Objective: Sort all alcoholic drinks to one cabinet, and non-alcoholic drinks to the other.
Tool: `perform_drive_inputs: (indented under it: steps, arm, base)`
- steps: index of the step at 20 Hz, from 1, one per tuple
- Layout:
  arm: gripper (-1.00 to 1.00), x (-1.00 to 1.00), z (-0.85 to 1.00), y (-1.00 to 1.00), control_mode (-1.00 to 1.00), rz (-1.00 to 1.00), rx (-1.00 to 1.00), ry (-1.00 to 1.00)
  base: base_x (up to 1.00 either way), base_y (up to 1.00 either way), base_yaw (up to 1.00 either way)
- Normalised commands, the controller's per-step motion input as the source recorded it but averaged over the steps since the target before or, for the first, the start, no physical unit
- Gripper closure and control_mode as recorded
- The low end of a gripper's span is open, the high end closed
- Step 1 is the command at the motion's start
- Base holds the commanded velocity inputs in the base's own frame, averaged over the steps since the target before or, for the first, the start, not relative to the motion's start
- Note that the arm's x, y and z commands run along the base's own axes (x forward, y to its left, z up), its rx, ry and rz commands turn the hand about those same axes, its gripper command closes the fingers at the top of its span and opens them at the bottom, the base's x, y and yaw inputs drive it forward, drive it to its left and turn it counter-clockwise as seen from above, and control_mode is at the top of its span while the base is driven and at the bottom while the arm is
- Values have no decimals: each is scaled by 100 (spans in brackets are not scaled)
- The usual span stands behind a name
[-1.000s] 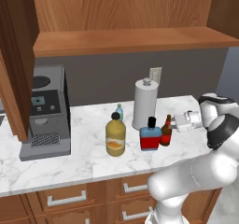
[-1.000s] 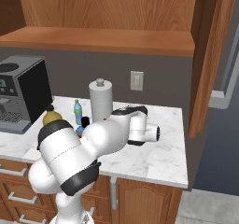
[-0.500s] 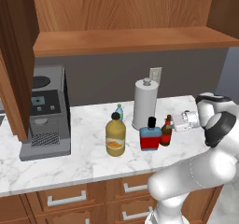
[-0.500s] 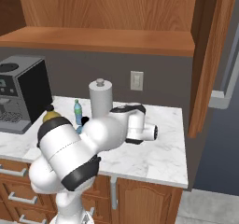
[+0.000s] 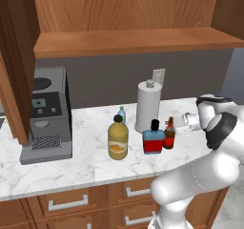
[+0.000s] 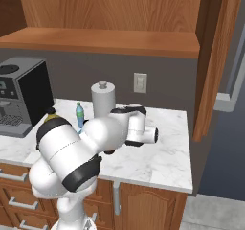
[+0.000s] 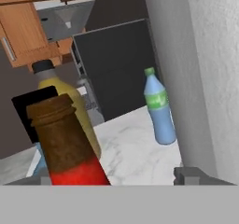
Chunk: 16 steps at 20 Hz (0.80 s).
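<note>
Gripper (image 5: 180, 124) jaws spread around the brown bottle (image 5: 169, 133), no grip we can confirm.
We see cabinet shelf (image 5: 133, 41) bare; juice bottle (image 5: 117, 138), blue liquor bottle (image 5: 153, 137), water bottle (image 7: 159, 107) on counter (image 5: 90, 161).

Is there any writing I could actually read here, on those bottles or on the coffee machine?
None can be read.
Brown bottle: plain red label, no letters.
Blue bottle: red label, blank.
Juice bottle: orange label, too blurred.
Small water bottle: green band, nothing legible.
Coffee machine: small panel, too small to read.
</note>
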Motion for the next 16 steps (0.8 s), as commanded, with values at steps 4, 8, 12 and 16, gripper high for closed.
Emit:
perform_drive_inputs:
  steps: [4,8,12,16]
  arm:
    - [100,2,0,6,-100,-5,0,-2]
    - [100,0,19,0,-100,-14,0,-11]
    - [100,-6,57,0,-100,-18,-1,-17]
    - [100,-12,83,-1,-100,-17,-6,-17]
  base:
    - [0,0,0]
    - [0,0,0]
    - [0,0,0]
    - [0,0,0]
